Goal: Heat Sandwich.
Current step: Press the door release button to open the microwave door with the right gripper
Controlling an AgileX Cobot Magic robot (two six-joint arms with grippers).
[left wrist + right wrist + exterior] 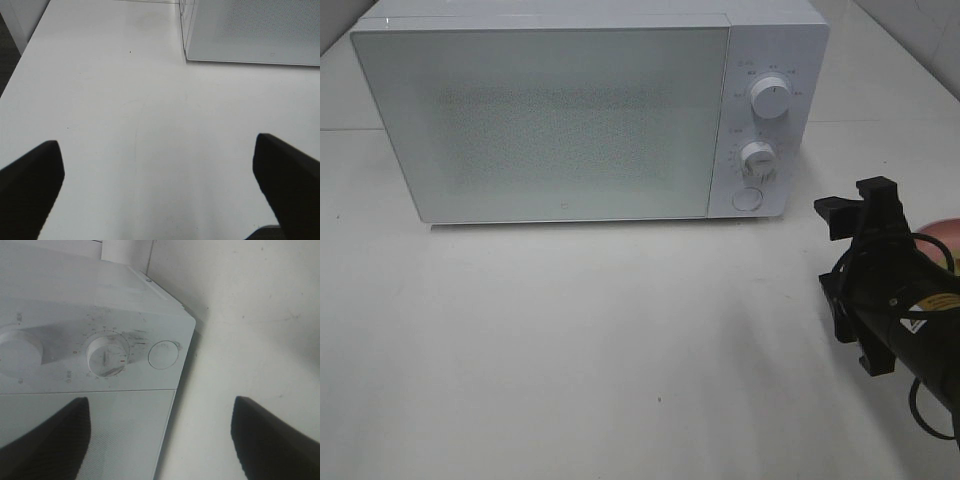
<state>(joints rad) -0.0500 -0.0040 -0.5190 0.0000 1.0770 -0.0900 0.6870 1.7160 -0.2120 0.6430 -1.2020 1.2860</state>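
The sandwich is out of view. Only a sliver of a pink plate [947,230] peeks out behind my right arm at the right edge of the exterior view. The white microwave [550,120] stands at the back with its door shut. My right gripper [845,260] hovers open and empty just right of the microwave's front, rolled onto its side. In the right wrist view this gripper [161,402] faces the lower knob [106,356] and the round button [163,355]. My left gripper [156,147] is open over bare table, short of the microwave's corner [250,30].
On the microwave's control panel are an upper knob [772,98], a lower knob [757,156] and a round button [747,199]. The white table [570,350] stretches in front of the microwave. A wall runs along the far right.
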